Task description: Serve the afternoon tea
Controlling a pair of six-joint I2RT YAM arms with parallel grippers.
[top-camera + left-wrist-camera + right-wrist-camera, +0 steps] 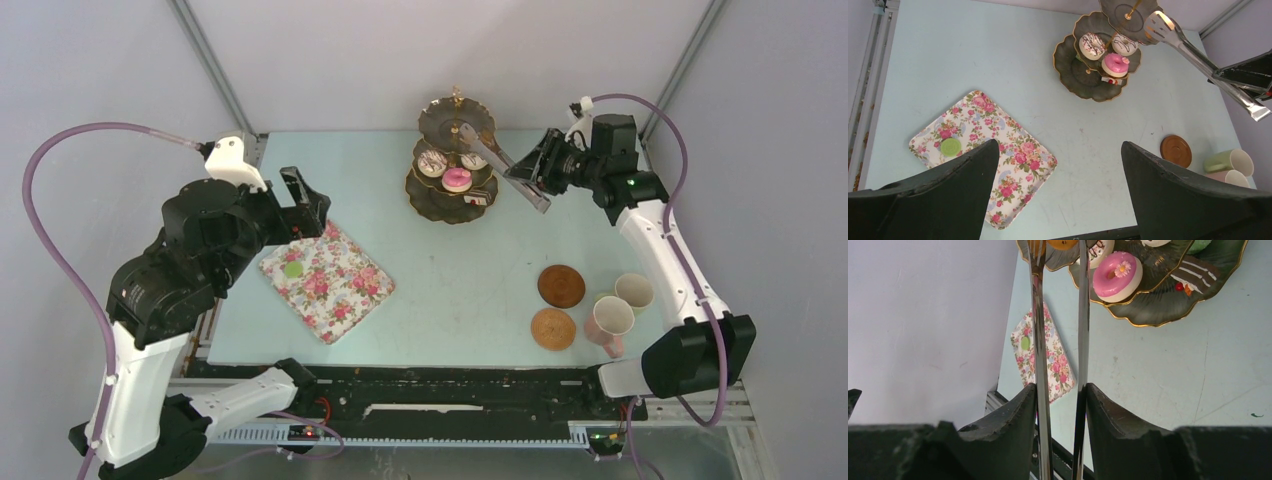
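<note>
Top external view shows the pale blue table (470,270) filling the middle of the frame. The left gripper (1059,145) hangs at centre left with its jaws spread wide and nothing between them. The right gripper (1060,387), at upper right, is clenched on the handle end of the long grey tongs (500,160), whose tips reach the top tier of the dark, gold-rimmed tiered stand (435,208) at upper centre. The floral-print cloth (335,280) lies at centre left. At lower right, the pink cup (608,322) and the pale cup (634,292) stand upright, just beside two round brown coasters (561,286). The stand's middle tier holds a pink doughnut (457,180) and two white doughnuts (432,162) with chocolate stripes. A small green piece (293,269) sits on the cloth.
</note>
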